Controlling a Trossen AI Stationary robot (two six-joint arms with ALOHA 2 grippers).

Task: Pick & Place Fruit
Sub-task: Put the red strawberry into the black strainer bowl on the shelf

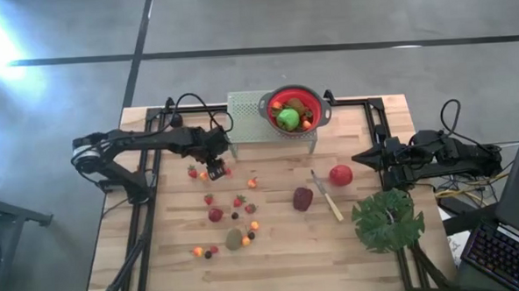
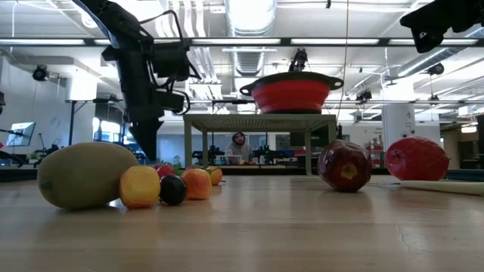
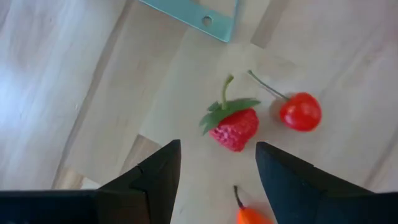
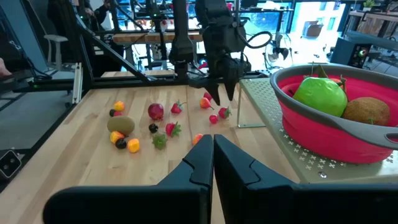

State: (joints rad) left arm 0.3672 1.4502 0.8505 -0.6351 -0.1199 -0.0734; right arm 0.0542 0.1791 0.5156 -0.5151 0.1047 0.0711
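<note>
We see a strawberry lying on the worktop beside a cherry, near the rack leg. The left pincer hangs above it, fingers apart, holding nothing. The right pincer waits at the worktop's right edge, fingers together.

Table count, high view: four strawberries, one kiwi, one red apple, one maroon fruit, three dark berries. One red colander holding one green apple. One knife, one green leaf.
</note>
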